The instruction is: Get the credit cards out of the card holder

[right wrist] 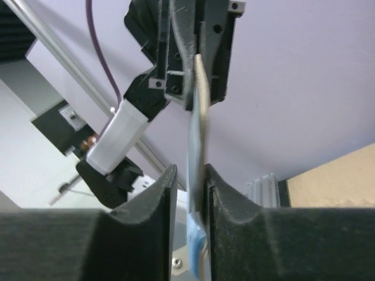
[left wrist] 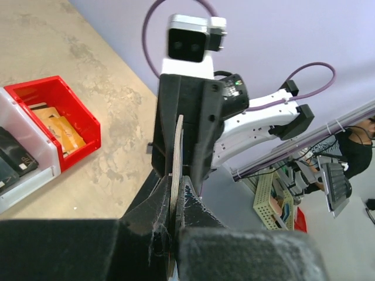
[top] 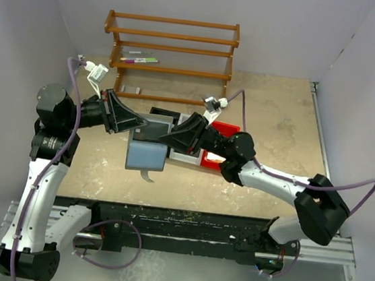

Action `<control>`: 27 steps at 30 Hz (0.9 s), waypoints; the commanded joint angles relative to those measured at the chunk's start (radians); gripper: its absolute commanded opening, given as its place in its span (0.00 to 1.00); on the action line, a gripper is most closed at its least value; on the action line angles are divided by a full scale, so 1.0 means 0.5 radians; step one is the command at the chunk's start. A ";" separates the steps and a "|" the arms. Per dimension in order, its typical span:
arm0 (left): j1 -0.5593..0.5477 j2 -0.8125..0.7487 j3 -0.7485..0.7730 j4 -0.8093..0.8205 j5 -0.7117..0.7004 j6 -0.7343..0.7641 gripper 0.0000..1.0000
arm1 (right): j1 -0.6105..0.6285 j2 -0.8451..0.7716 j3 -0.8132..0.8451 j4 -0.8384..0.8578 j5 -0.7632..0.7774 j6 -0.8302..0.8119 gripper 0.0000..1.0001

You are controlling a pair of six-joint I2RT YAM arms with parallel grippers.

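Observation:
The grey-blue card holder [top: 146, 155] hangs open above the table, its darker panel [top: 152, 132] on top. My left gripper [top: 134, 123] is shut on its left edge; in the left wrist view [left wrist: 176, 188] the holder [left wrist: 177, 146] shows edge-on, pinched between the jaws. My right gripper [top: 165, 138] is at the holder's right side. In the right wrist view [right wrist: 190, 178] the holder's thin edge [right wrist: 199, 117] stands between the jaws, against the right finger [right wrist: 234, 205], with a gap to the left finger [right wrist: 149, 205]. A light blue piece [right wrist: 196, 246] shows low between them. No card is clearly visible.
A row of black, white and red bins [top: 226, 128] sits under and behind the right gripper; the red bin [left wrist: 55, 99] holds orange cards and the white bin [left wrist: 12, 193] dark ones. A wooden rack [top: 170, 50] with pens stands at the back. Walls close in left and right.

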 commanded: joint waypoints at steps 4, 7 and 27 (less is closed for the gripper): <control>-0.002 -0.047 0.014 0.022 0.044 0.095 0.06 | 0.019 0.036 0.093 0.172 -0.057 0.148 0.00; -0.002 -0.012 0.181 -0.411 0.083 0.627 0.49 | -0.024 -0.010 0.245 -0.226 -0.381 0.057 0.00; -0.008 0.269 0.397 -1.755 0.279 2.289 0.28 | -0.047 0.515 2.094 -4.053 -0.783 -2.107 0.00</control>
